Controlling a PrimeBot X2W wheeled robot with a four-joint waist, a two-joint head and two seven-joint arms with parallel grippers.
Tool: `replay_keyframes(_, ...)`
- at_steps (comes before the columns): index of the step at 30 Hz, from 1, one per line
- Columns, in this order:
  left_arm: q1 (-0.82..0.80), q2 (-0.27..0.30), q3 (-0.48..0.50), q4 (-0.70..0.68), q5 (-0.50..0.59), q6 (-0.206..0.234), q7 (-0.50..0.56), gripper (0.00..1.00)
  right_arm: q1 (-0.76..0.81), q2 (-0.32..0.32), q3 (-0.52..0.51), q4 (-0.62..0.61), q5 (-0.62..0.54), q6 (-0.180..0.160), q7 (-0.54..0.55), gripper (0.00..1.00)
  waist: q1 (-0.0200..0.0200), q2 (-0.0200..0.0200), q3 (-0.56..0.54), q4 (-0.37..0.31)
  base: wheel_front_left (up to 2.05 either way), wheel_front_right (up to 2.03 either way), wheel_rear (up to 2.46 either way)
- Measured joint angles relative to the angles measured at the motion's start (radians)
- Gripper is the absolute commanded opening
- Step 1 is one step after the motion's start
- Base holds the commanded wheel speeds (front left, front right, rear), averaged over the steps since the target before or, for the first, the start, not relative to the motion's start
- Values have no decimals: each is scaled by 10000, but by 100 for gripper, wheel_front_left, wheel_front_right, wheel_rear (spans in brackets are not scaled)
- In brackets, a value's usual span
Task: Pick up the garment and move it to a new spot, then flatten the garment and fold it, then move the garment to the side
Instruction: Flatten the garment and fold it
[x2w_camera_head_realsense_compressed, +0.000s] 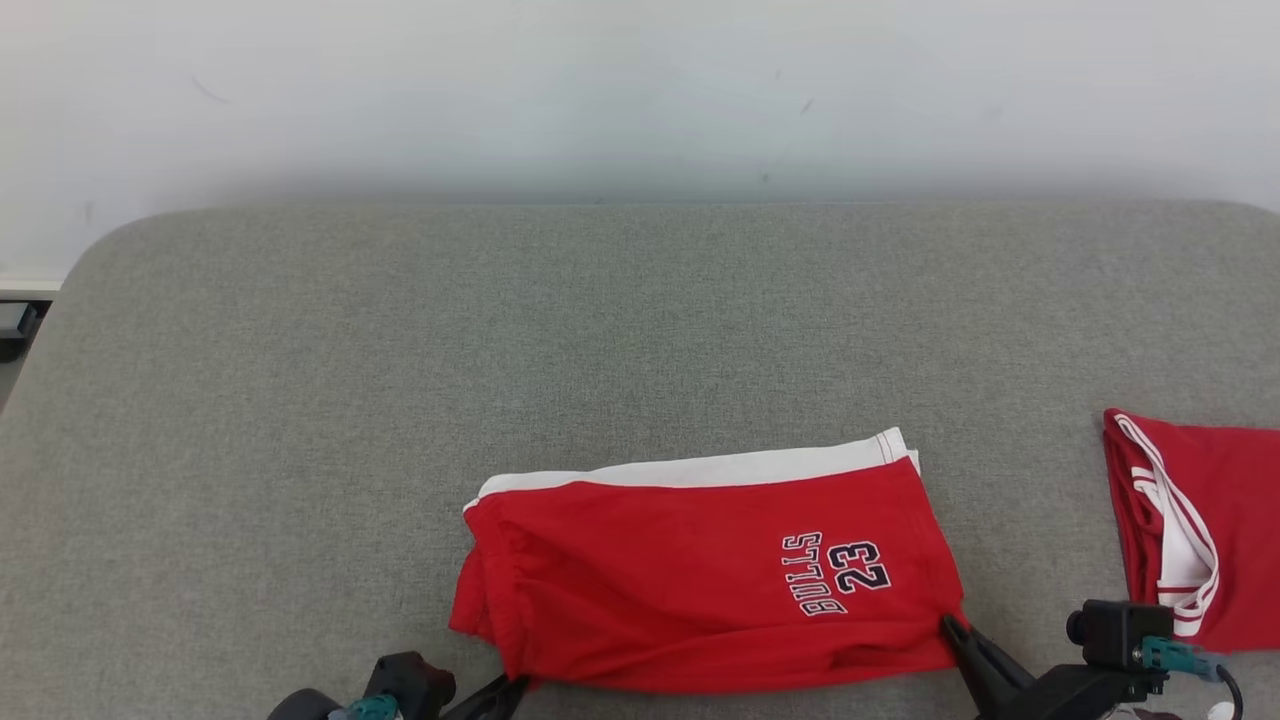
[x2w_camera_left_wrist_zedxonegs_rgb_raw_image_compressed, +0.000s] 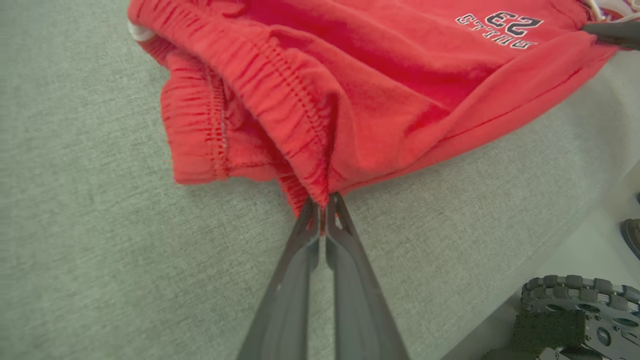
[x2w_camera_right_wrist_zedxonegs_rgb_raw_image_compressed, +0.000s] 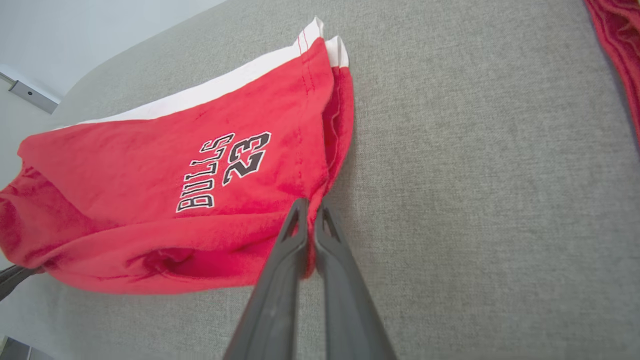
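Note:
The garment (x2w_camera_head_realsense_compressed: 700, 570) is a pair of red shorts with a white stripe and "BULLS 23" lettering, folded in half on the grey table near its front edge. My left gripper (x2w_camera_head_realsense_compressed: 515, 685) is shut on the garment's near left corner, pinching the gathered waistband (x2w_camera_left_wrist_zedxonegs_rgb_raw_image_compressed: 320, 185) between its fingers. My right gripper (x2w_camera_head_realsense_compressed: 950, 628) is shut on the near right corner at the leg hem (x2w_camera_right_wrist_zedxonegs_rgb_raw_image_compressed: 312, 200). In both wrist views the near edge of the garment (x2w_camera_right_wrist_zedxonegs_rgb_raw_image_compressed: 200, 260) is lifted slightly and bunched between the two grips.
A second red and white garment (x2w_camera_head_realsense_compressed: 1200, 520) lies at the table's right edge. The grey padded table (x2w_camera_head_realsense_compressed: 600, 350) stretches far beyond the shorts to a pale wall. In the left wrist view a wheel of the robot's base (x2w_camera_left_wrist_zedxonegs_rgb_raw_image_compressed: 575, 310) shows below the table edge.

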Motion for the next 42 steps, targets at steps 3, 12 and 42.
replay_keyframes(3, 86, 96, 42, -186, 0, 6, 148, 45, 195, -6, -8, -236, 59, -142, 224, 0, 0, 0, 22, 24, 0, 0, 0)
replay_keyframes(12, 132, 516, 211, -594, 0, 303, 617, 100, 290, -138, -90, -767, 71, -510, 786, 0, 0, 1, 44, 50, 0, 0, 0)
replay_keyframes(42, 1012, 825, 2897, -2477, -617, 2426, -282, 100, 554, -474, -775, -2589, -623, -1124, -42, 100, 0, 1, -510, -34, 0, 0, 0)
